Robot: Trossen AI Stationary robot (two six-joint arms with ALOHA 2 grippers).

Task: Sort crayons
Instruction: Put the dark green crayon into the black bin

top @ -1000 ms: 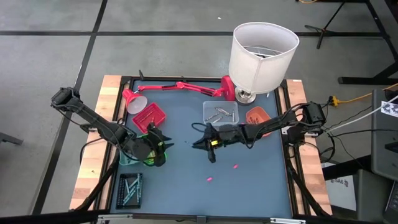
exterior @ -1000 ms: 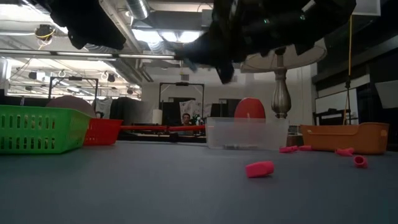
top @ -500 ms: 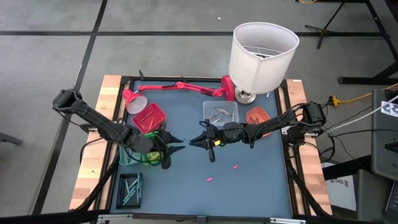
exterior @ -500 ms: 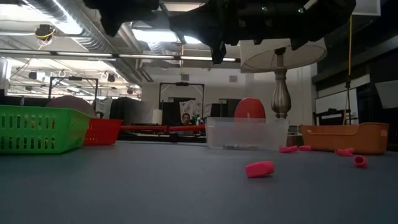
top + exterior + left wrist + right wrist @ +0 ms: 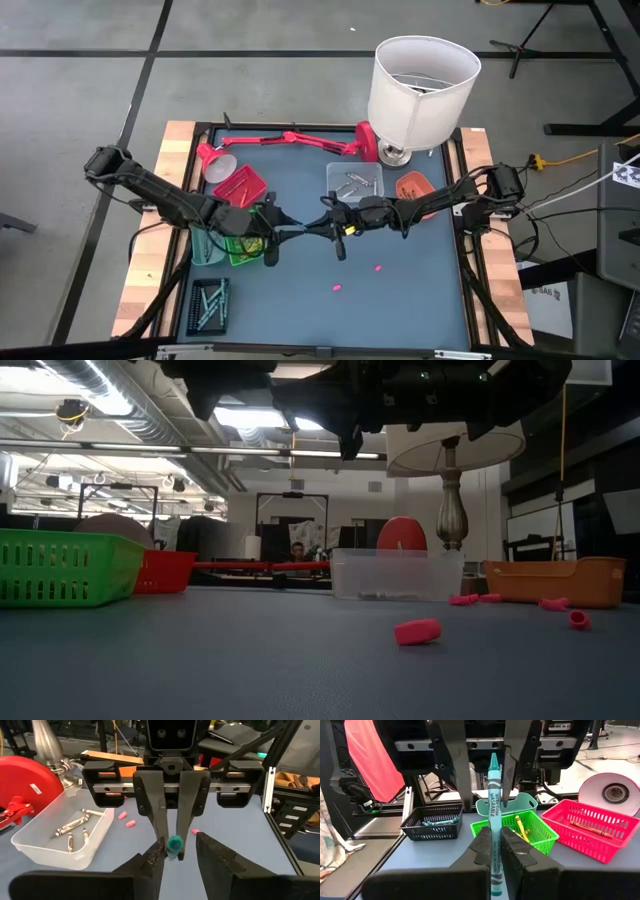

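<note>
My right gripper hangs over the middle of the table, shut on a teal crayon whose tip points at my left gripper. My left gripper faces it from the table's left, level and open. Its two fingers stand on either side of the crayon's tip, and I see no touch. More crayons lie in the green basket, the red basket, the black basket and the clear tub. My right gripper pinches the teal crayon between its two fingers at the lower part of its wrapped shaft. The fingers lie along the crayon, level, coming from the table's right. The crayon sticks out past the fingertips, tip toward the table's left, lifted clear of the table.
A teal tray sits beside the green basket, and an orange tray at the right. A white-shaded lamp and a red desk lamp stand along the far edge. Pink bits lie on the mat near the front.
My left gripper has come away from over the green basket toward the table's right, tipped up to level, and now fronts my right gripper with its fingers around the crayon's tip. My right gripper has tipped up and rolled a little, still shut on the crayon.
</note>
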